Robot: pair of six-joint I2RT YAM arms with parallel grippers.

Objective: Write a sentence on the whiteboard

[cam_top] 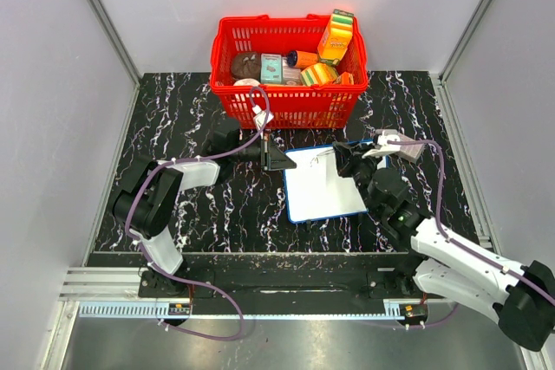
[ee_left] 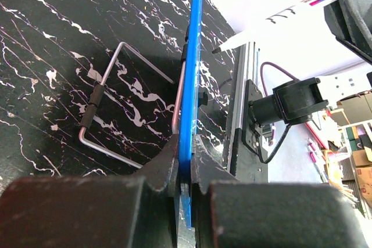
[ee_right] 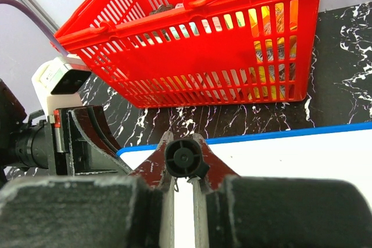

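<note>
Evidently no lettering shows yet on the whiteboard, which sits just in front of the red basket; the sentence remains to be written. Left gripper clamps the board's blue rim. Right gripper is closed on the marker, tip near the surface.

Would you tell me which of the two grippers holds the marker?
The right gripper, shut on the white marker pen over the flat blue-rimmed whiteboard; the left gripper only clamps that board's edge.
</note>
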